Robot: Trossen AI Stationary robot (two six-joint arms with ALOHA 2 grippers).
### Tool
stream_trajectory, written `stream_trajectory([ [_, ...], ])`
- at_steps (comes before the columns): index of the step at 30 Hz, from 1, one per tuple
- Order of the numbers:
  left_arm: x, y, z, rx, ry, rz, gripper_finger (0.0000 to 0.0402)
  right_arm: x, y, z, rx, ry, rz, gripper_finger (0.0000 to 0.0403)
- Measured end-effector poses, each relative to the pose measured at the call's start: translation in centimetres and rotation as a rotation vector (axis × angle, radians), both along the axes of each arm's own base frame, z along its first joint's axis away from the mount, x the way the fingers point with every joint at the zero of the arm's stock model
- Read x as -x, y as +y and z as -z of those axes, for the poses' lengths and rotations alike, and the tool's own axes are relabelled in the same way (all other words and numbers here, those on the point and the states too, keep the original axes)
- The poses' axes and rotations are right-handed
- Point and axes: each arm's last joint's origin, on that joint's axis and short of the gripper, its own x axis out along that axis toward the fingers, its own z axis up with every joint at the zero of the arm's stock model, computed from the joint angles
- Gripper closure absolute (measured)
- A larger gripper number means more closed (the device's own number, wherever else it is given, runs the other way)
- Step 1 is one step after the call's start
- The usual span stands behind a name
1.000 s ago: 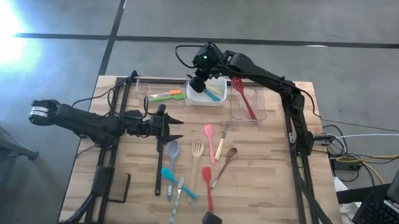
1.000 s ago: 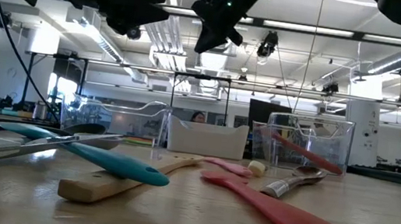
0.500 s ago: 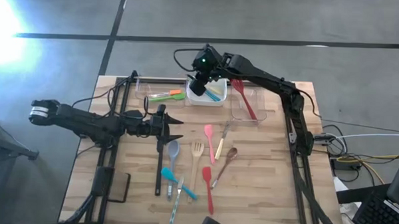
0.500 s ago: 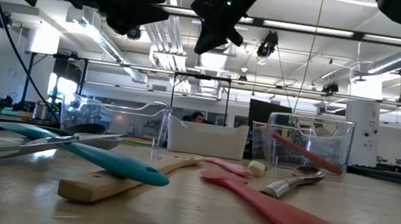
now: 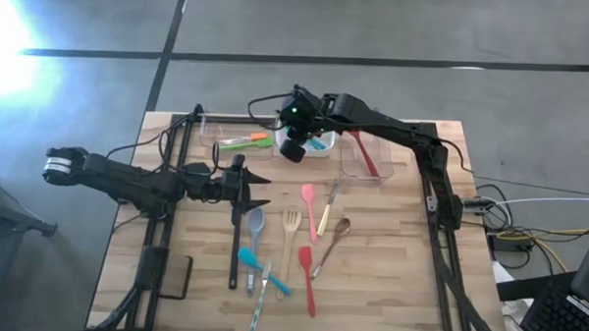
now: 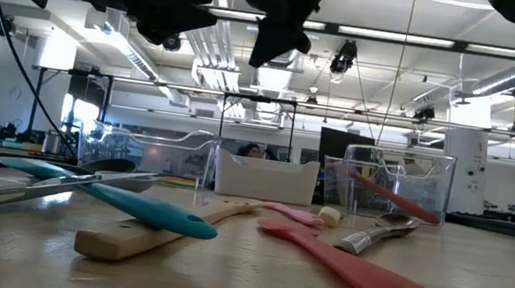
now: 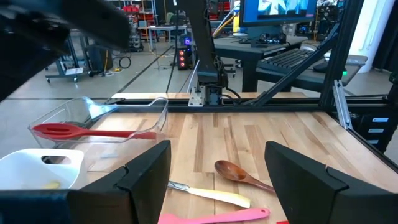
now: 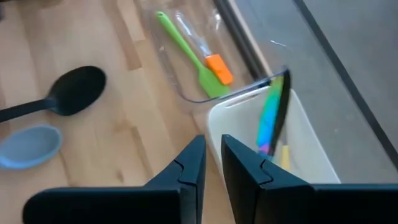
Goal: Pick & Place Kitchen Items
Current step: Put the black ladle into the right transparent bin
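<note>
Left arm lies stretched across the table's left half, level and raised, its left gripper (image 5: 257,191) pointing toward the middle, fingers spread wide with nothing between them; wrist view confirms the gap. It sits high above the black ladle (image 5: 235,232), whose bowl shows in the right wrist view. Right arm reaches from its base on the right edge over the far side, elbow bent, its right gripper (image 5: 292,149) hanging over the near-left corner of the white tub (image 5: 312,148), fingers pinched almost together, empty as far as can be seen. Three tubs along the far edge: a clear tub (image 5: 238,144) on the left holding a green spatula (image 5: 234,142) and an orange piece (image 5: 260,139); the white one with a multicoloured utensil, partly hidden by the gripper, contents hard to count; a clear tub (image 5: 378,164) on the right holding one red spatula (image 5: 361,146). Loose on the table centre, roughly ten items: grey spoon (image 5: 255,230), teal spatula (image 5: 263,269), wooden fork (image 5: 290,239), pink spatula (image 5: 309,209), small cream-handled knife (image 5: 326,208), brown wooden spoon (image 5: 332,243), red spatula (image 5: 307,278); a thin pair near the teal one overlaps, indistinct. Low view: handles cut off at the frame edges.
</note>
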Motion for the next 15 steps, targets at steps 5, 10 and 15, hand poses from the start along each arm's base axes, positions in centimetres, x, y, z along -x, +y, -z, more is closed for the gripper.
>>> stream_trajectory([
  [5,0.0,0.0,0.0,0.0,0.0,0.0,0.014,-0.4,2.2,-0.5,0.05,0.001,0.004,0.0358],
  [10,0.0,0.0,0.0,0.0,0.0,-0.001,0.014,-0.3,5.0,-1.5,0.088,-0.017,-0.011,0.0359],
  [15,0.0,0.0,0.0,0.0,0.0,-0.001,0.014,0.0,8.1,-1.3,0.071,-0.001,-0.064,0.0359],
])
